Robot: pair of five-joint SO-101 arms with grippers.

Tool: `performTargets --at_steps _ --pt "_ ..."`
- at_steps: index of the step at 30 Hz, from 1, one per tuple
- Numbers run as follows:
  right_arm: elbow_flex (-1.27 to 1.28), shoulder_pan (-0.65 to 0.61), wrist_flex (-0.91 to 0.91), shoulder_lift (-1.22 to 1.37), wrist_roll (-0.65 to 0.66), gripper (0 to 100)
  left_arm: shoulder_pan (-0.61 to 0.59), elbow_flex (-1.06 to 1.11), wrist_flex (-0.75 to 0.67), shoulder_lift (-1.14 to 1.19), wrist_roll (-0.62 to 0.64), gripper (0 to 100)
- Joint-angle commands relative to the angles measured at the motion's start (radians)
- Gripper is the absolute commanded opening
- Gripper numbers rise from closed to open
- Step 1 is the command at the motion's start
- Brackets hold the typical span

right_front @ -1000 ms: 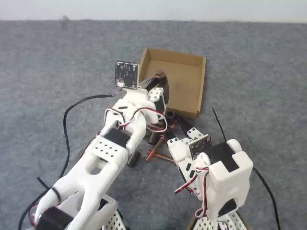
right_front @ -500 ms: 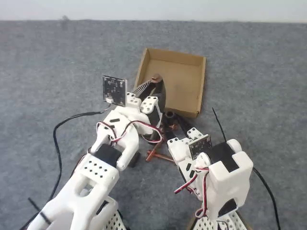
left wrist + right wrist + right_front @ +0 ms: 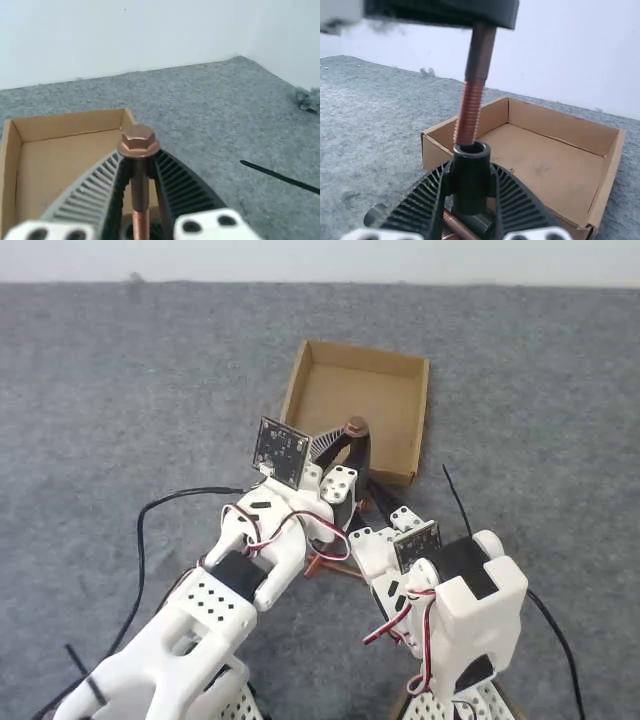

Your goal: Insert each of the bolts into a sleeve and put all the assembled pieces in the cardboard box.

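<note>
Bolt [image 3: 139, 175] pinched upright in the left gripper [image 3: 138, 156], its tip entering the sleeve [image 3: 470, 182] clamped in the right gripper [image 3: 470, 172]. The left gripper has swung along the box [image 3: 362, 350] toward the right arm.

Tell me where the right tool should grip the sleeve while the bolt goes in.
On its outer wall below the rim, from the sides, as the right tool does. The sleeve stands upright, mouth up, and the bolt in the left tool points into it from above, so leave the top free.
</note>
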Motion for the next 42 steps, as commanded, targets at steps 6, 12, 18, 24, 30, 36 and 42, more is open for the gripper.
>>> performTargets --at_steps 6,12,18,24,30,36,42 --pt "0.026 -0.002 -0.001 -0.051 -0.009 0.6 0.003 -0.018 -0.032 -0.046 -0.009 1" --pt "0.026 -0.005 -0.001 -0.051 -0.009 0.6 0.003 -0.021 -0.035 -0.046 -0.011 1" --pt "0.026 -0.005 -0.001 -0.051 -0.009 0.6 0.002 -0.018 -0.069 -0.043 -0.011 1" --pt "0.026 -0.002 -0.001 -0.051 -0.009 0.6 0.002 -0.042 -0.158 0.08 -0.011 1" --pt "0.026 -0.002 -0.001 -0.051 -0.009 0.6 0.002 -0.022 -0.155 0.063 -0.011 1" --pt "0.026 -0.001 -0.001 -0.051 -0.009 0.6 0.002 0.027 -0.155 0.026 -0.011 1" --pt "0.026 0.001 -0.002 -0.051 -0.009 0.6 0.002 0.048 -0.157 0.028 -0.011 1"
